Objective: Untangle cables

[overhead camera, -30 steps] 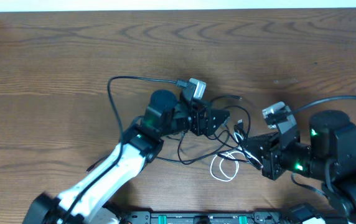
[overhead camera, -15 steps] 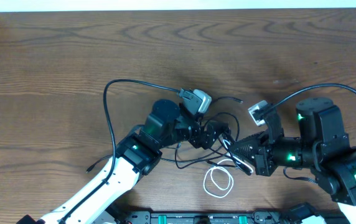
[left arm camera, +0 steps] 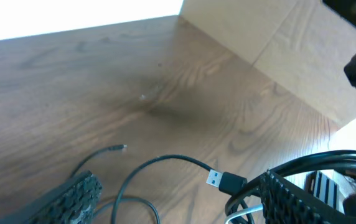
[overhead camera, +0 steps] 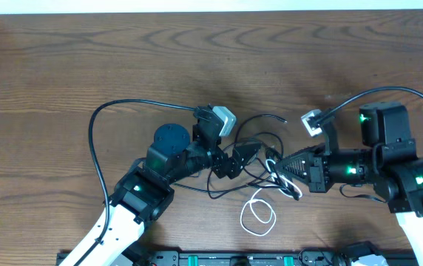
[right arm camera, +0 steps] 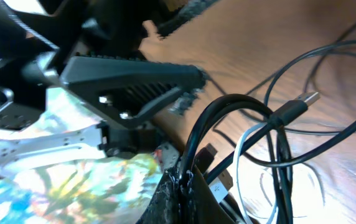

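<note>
Just below centre in the overhead view, the cables hung tangled from your right hand. Your right hand was pressed together, pinching black strands. Your left hand was spread and held nothing. Pulling from there could have tightened the knot or dragged the white loop along. No writing was legible.
</note>
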You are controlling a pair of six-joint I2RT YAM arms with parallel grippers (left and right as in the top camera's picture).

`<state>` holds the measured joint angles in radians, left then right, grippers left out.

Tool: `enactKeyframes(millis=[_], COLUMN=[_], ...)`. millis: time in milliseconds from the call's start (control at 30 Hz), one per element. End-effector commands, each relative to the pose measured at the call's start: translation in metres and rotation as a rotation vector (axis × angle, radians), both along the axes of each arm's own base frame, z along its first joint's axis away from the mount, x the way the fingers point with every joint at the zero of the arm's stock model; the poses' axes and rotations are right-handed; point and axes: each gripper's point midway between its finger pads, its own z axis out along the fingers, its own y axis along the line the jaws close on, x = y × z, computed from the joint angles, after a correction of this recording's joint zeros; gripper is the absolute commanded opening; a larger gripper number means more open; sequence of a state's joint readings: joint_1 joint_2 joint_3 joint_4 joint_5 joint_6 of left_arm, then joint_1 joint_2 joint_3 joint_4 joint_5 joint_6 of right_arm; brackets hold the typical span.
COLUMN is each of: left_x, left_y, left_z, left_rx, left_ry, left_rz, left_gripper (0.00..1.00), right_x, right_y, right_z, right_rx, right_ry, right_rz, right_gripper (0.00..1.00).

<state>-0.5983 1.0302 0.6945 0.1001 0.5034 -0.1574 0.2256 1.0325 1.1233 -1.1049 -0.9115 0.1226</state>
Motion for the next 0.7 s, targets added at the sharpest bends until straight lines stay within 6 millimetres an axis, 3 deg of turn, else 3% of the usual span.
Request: enactKeyframes(millis=[0, 667], left_x=[-0.007, -0.033], left_y=[-0.004, -0.012], left_z=[-0.003, -0.001], left_rx=[0.016, 0.008], left_ry=[-0.001, -0.019], left_rz=[-0.049, -0.207], left_gripper=[0.82, 0.82], right_x=[-0.009, -0.007], right_y=[0.008, 0.009], right_z=[0.015, 0.016], right_rx=[0.089, 0.136], right_ry=[-0.005, 0.079], right_rz=[0.071, 0.059], right_gripper=[0.01, 0.01])
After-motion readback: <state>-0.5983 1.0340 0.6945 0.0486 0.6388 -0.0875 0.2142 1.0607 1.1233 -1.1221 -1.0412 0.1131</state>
